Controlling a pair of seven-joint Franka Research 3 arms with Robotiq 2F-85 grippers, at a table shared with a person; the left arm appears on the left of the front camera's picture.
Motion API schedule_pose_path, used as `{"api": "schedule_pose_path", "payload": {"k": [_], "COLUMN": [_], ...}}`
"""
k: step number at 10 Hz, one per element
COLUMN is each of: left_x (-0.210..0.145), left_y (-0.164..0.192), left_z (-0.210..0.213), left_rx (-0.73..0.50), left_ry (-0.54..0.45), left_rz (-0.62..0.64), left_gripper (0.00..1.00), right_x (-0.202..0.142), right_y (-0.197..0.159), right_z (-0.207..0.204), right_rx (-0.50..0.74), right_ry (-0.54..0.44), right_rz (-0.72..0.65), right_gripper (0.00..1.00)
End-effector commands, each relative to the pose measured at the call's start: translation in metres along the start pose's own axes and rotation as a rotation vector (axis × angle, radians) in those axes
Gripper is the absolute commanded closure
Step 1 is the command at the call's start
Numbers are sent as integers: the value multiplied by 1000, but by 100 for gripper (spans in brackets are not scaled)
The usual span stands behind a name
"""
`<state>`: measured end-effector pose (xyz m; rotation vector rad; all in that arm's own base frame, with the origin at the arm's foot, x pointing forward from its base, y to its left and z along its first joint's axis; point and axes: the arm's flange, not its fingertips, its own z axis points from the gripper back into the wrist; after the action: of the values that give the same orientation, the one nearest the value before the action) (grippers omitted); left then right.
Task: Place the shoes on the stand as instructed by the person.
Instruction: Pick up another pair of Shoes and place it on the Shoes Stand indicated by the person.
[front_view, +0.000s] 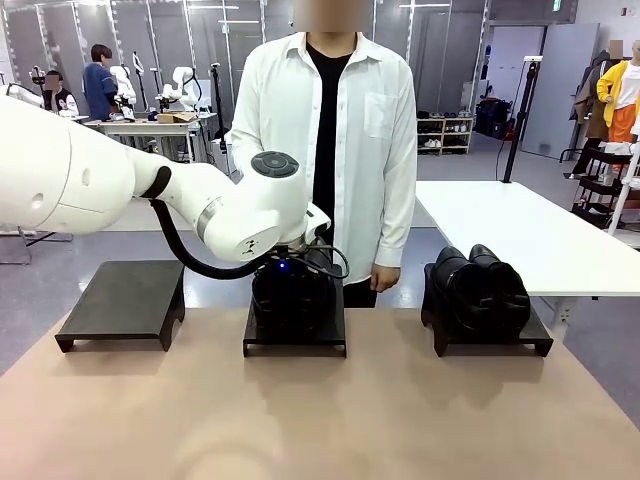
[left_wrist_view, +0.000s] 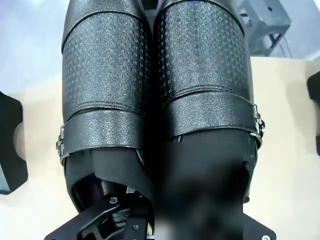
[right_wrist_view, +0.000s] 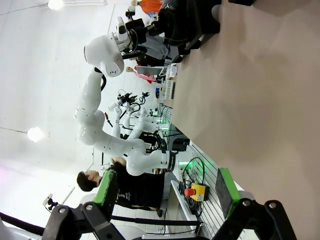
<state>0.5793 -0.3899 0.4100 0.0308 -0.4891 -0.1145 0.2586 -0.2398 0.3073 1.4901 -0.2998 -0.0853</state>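
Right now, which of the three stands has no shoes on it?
The left stand. The middle stand and right stand each carry a pair of black shoes.

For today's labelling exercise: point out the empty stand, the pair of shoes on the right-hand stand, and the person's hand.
Empty stand (front_view: 125, 298), front view, bare top surface.
Shoes on the right-hand stand (front_view: 478, 290), front view, shiny uppers.
Person's hand (front_view: 384, 277), front view, back of hand.
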Motion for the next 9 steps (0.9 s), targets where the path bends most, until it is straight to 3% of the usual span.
{"api": "schedule_pose_path", "payload": {"k": [1, 3, 5, 7, 9], "left_x": [7, 9, 8, 7, 7], "left_y": [-2, -3, -5, -5, -1], "left_z": [0, -4, -4, 0, 10], "left_rx": [15, 10, 7, 9, 34], "left_ry": [-58, -58, -60, -64, -51], "left_rz": [8, -21, -35, -25, 5], "left_gripper": [92, 86, 39, 0, 0], "right_x": [-2, -2, -2, -2, -2], "right_y": [2, 2, 2, 2, 2], "right_z": [-3, -3, -3, -3, -3], "right_rx": [-9, -9, -9, -9, -9], "right_ry": [-6, -6, -6, -6, -6], "right_rz": [9, 9, 9, 9, 9], "right_gripper": [0, 0, 0, 0, 0]}}
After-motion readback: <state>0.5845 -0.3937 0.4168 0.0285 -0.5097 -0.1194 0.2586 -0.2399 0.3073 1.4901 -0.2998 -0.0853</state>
